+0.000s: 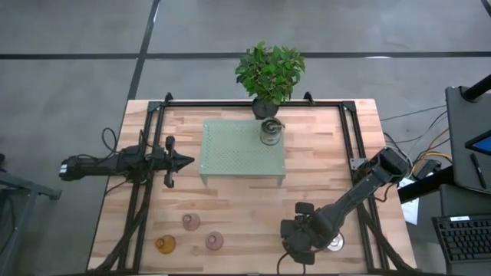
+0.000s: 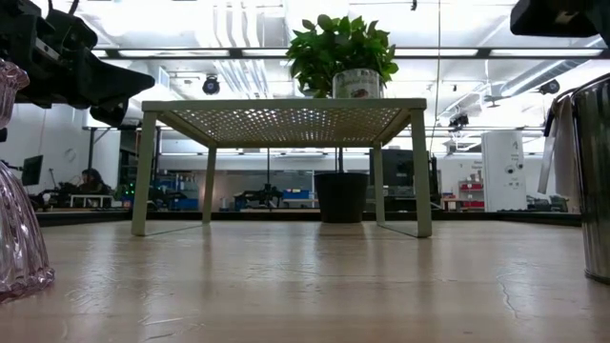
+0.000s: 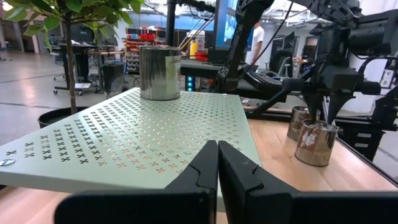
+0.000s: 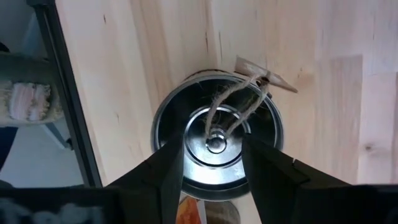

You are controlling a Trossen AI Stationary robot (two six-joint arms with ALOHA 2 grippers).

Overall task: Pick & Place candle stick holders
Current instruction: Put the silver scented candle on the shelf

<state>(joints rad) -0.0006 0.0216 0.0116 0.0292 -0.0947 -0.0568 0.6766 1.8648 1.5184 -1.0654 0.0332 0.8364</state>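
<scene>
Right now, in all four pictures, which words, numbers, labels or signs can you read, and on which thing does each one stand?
None can be read.
Paper tag tied by string to the silver holder under the right end effector: blank on the side shown.
Silver holder on the green stand: no print visible.
Room shelves and screens behind the table: too small and blurred to read.

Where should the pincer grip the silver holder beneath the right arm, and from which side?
Across its round wall, coming straight down: the silver holder stands upright, mouth up, and the right pincer hangs open above it, one finger each side. Keep off the twine tag.
</scene>
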